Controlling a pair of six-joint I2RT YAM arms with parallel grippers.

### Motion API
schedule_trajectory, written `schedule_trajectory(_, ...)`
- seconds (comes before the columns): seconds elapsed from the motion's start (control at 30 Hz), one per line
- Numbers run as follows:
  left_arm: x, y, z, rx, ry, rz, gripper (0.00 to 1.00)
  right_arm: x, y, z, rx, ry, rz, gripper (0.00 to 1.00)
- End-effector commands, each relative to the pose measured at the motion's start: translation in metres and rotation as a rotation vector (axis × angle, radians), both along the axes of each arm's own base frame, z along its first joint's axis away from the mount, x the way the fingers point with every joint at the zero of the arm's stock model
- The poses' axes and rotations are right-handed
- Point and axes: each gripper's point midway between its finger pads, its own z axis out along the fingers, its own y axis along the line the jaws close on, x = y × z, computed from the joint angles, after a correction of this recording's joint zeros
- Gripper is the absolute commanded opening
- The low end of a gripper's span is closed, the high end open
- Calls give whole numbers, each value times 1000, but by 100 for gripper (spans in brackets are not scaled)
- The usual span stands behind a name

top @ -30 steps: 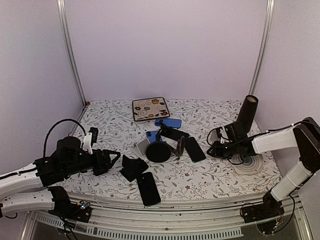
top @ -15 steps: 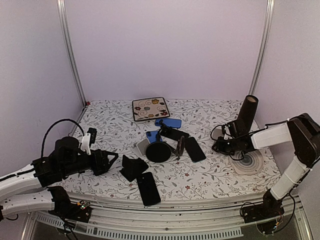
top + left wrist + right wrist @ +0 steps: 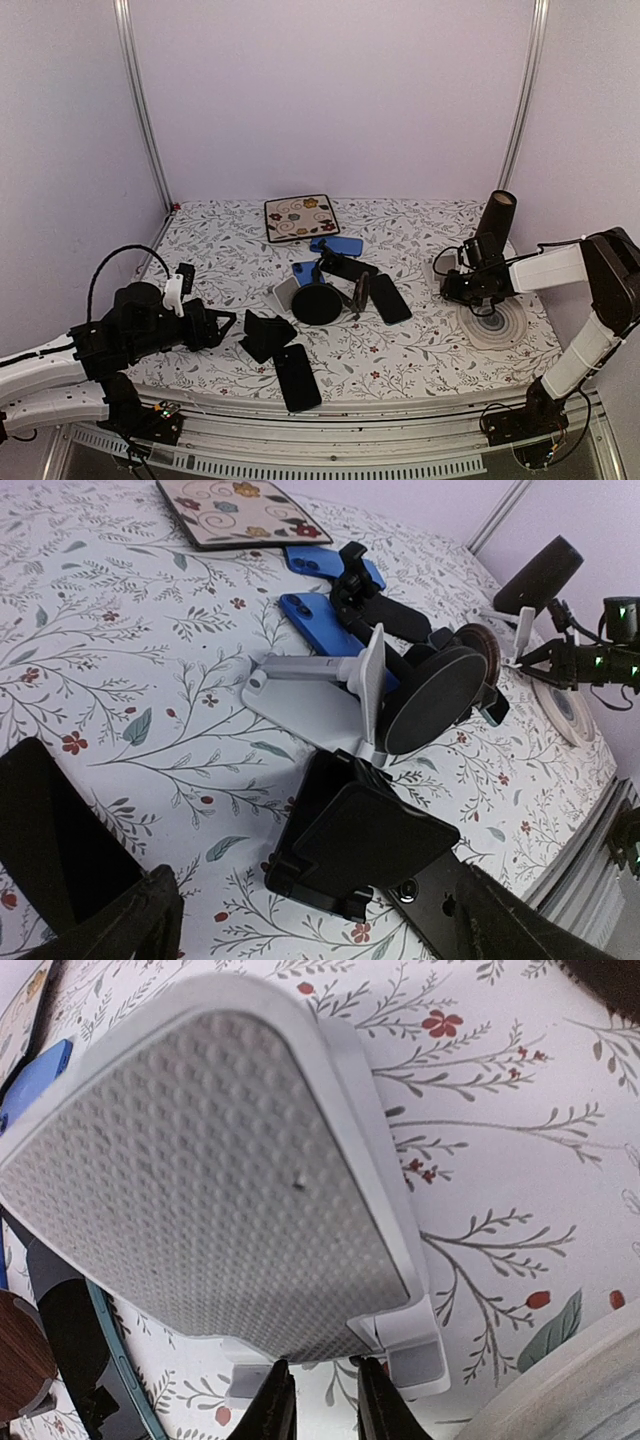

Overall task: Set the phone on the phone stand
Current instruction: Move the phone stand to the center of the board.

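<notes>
At the near edge of the table (image 3: 420,365) a black phone (image 3: 297,377) lies flat, just beside a black wedge stand (image 3: 265,335). I take the phone and the white stand by my right gripper as my pair, though other phones (image 3: 390,298), black and blue, lie in the clutter farther in. My left gripper (image 3: 220,322) hovers near the wedge stand with its fingers spread wide and nothing between them. My right gripper (image 3: 320,1395) is well apart on the right side, nosed up to a white stand (image 3: 220,1180) with a dotted grey pad. Its fingers stand a narrow gap apart with the table showing between them, and I see nothing in their hold. The phone looks like a stiff, thin slab with a smooth back, so I expect it to be slick and fairly dense for its size, with no give to forgive a skewed pinch. Lying flat, it offers little height to catch. I would come down over it and close across the two long edges near the middle, where it should balance, keeping off the face. A loose pinch could let it slide or swing as I tilt it toward the white stand's lip.
</notes>
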Motion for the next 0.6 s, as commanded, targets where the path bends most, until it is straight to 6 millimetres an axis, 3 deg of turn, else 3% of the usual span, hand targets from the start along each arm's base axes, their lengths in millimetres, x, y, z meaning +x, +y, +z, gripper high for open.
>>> schedule_trajectory(0.0,6,3,5,-6,-60,14,94,17,-13,21,-61,-61,-25,24)
schedule_trajectory(0.3,6,2,5,-2,-98,-3,94,7,1,29,5,-71,42,25)
schedule_trajectory(0.57,14,0,10,33,-160,-6,94,2,4,23,-9,-59,65,27)
